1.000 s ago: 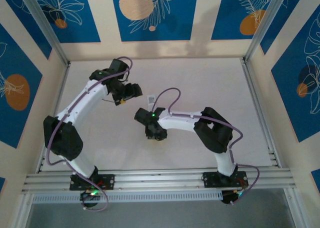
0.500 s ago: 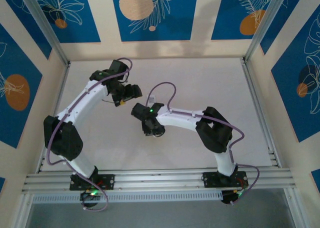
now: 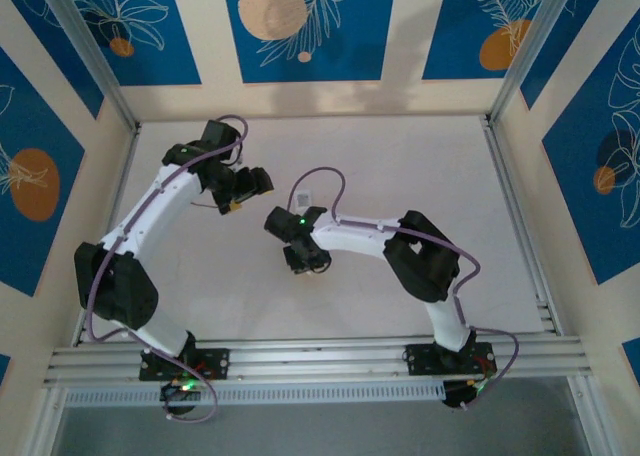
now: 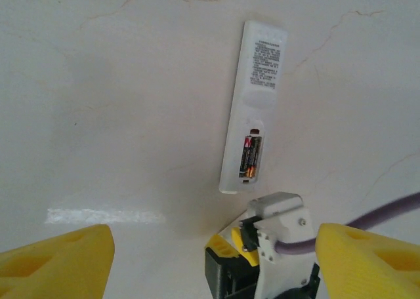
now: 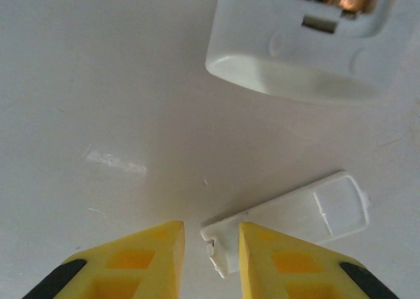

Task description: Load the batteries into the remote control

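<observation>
Right pincer: The right yellow two-finger pincer (image 5: pixel 211 228) has its tips close together, with only a thin gap between them. One end of the thin white plastic battery lid (image 5: pixel 295 217) sits in that gap. I cannot tell if the tips squeeze it or just stand beside it.
Left pincer: The left yellow two-finger pincer (image 4: pixel 213 243) is spread wide and holds nothing. It points at the remote from well apart.
Lid: It lies flat on the pale table (image 5: pixel 79 82), just beside the remote's end. It looks very light, thin and bendy, and easy to snap. I would pinch it softly by its long edges.
Remote: The slim white plastic remote control (image 4: pixel 256 109) lies face down near the middle of the table. Its battery hole is open at the end next to the right pincer. It looks light, hard and smooth, so it may slide when pushed. Hold it by its long sides.
Batteries: The two small dark batteries with coppery ends (image 4: pixel 250 156) lie side by side inside the hole. They are round and smooth, so they would likely roll if taken out.
Hard to see: The buttons are underneath. The right wrist view cuts off most of the remote. I cannot tell if the batteries are pushed all the way down.
</observation>
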### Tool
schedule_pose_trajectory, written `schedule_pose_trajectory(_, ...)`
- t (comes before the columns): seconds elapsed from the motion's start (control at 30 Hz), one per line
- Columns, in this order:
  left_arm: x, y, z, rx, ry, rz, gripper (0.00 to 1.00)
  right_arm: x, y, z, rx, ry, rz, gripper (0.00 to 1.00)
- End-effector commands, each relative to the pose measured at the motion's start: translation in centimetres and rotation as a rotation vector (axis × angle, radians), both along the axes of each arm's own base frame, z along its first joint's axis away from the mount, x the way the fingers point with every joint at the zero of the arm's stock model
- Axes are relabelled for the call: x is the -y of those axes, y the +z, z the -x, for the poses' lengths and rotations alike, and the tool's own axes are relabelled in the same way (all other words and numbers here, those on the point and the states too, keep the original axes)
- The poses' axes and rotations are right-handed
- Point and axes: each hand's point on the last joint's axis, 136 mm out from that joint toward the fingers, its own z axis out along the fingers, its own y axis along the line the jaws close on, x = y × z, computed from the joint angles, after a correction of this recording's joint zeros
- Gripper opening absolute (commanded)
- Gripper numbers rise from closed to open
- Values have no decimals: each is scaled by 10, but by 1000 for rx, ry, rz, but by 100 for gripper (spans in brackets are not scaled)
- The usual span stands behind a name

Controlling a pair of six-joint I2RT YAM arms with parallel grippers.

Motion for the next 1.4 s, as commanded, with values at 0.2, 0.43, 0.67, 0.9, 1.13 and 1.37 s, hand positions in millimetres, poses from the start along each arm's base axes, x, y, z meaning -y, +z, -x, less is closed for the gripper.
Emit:
schedule_pose_trajectory(0.2,-2,2,4,-9,17,26,80,6,-9,15,-61,36,11,28)
schedule_pose_trajectory(0.43,-2,1,3,-15,25,32,80,6,-6,21,-91,42,-3,26)
schedule_pose_trajectory(0.67,0,2,5,-19,33,46,80,7,0,25,-96,42,-19,16)
schedule_pose_trajectory(0.9,4,7,6,-18,33,75,80,4,24,21,-74,35,-78,7)
schedule_pose_trajectory(1.13,18,60,-2,272,-124,174,75,-4,104,4,-75,-99,-456,4)
schedule_pose_trajectory(1.37,60,176,61,1167,-620,406,76,22,228,-23,-100,-185,-913,4)
